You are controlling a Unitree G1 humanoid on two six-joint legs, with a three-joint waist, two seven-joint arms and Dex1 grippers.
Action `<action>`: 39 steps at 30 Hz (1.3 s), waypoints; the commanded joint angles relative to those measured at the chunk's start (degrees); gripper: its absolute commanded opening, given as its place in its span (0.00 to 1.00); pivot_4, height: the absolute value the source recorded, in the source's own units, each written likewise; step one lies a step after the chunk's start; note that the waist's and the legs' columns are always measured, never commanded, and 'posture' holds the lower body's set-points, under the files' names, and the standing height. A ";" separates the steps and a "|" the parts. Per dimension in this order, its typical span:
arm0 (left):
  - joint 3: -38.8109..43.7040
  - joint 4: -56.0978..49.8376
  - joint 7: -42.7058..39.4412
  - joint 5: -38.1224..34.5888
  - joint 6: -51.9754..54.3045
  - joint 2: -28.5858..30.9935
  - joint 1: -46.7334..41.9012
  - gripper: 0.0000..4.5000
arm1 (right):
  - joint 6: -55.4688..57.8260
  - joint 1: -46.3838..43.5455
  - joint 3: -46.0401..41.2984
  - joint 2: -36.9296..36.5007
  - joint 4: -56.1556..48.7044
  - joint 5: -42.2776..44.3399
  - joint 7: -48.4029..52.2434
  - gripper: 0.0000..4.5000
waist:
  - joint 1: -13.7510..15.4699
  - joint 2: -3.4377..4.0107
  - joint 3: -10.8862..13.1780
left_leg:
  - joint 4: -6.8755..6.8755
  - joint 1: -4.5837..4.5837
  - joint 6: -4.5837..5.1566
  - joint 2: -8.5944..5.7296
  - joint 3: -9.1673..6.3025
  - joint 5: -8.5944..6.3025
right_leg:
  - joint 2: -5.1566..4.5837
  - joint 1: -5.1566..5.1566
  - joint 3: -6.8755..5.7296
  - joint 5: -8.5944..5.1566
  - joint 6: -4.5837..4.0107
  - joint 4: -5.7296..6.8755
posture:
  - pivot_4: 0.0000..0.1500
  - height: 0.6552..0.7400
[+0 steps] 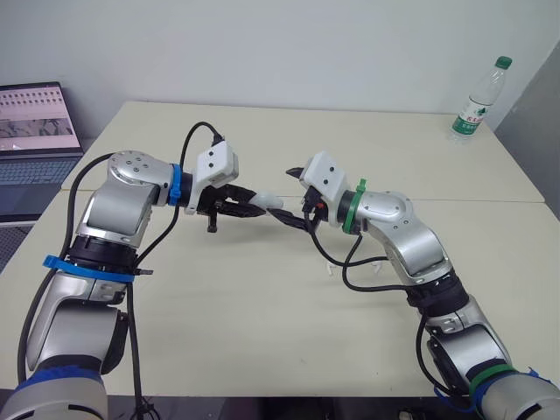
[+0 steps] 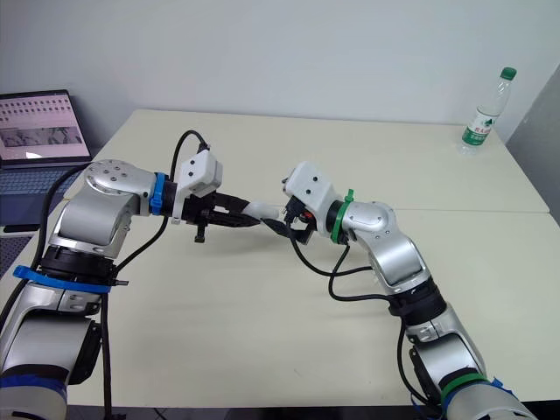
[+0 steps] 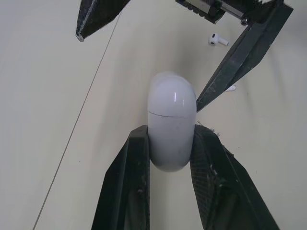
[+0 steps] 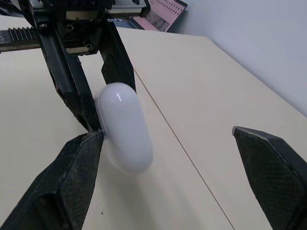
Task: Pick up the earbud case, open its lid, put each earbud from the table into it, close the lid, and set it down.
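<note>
Left hand (image 3: 170, 136) grasps the closed earbud case (image 3: 171, 103) above the bench (image 1: 262, 332). Right hand (image 4: 168, 135) released, fingers spread beside it

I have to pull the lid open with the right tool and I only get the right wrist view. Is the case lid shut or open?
Observer: Shut. The left wrist view shows the seam on the earbud case closed, with the lid end sticking out past the left tool.
Operator: Where are the earbuds?
Observer: One earbud lies on the table beyond the case. A second white bit shows at the edge of a right tool finger, too hidden to name.
Operator: Anything else on the table?
Observer: A water bottle stands upright at the far right corner, apart from both arms.
</note>
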 commanded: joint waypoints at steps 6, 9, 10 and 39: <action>1.34 -2.99 -0.94 -1.28 -0.45 1.30 1.78 0.17 | 5.62 -3.75 -9.17 1.36 -0.21 6.74 -2.99 0.99 | -0.03 0.00 0.00 | 0.00 0.01 0.00 0.01 0.01 0.00 | 0.00 0.00 0.01 0.00 0.00 0.01 | 1.00 1.00; 1.42 -2.90 -0.69 -1.12 -0.78 1.16 2.19 0.17 | 8.99 -4.04 -10.33 0.78 -1.69 8.97 -2.33 0.99 | 0.08 0.00 0.00 | 0.00 0.00 0.00 -0.02 0.02 0.00 | -0.03 0.00 0.01 0.00 0.00 0.03 | 1.00 1.00; 1.45 -2.93 -0.61 -1.08 -0.85 1.07 2.34 0.17 | 10.02 -4.07 -10.61 0.52 -2.25 9.68 -2.03 0.99 | 0.13 0.00 0.00 | 0.00 0.00 0.00 -0.01 0.01 0.00 | -0.03 0.01 0.00 0.00 0.00 0.01 | 1.00 1.00; 14.81 -29.92 49.97 -0.16 -0.60 -20.06 28.26 0.17 | 21.59 31.12 -6.87 -10.19 -24.86 10.99 -11.23 0.58 | 0.53 -0.03 -0.04 | 0.00 0.01 -0.02 -0.04 -0.26 0.01 | -0.12 0.19 0.09 0.00 0.01 -0.08 | 1.00 1.00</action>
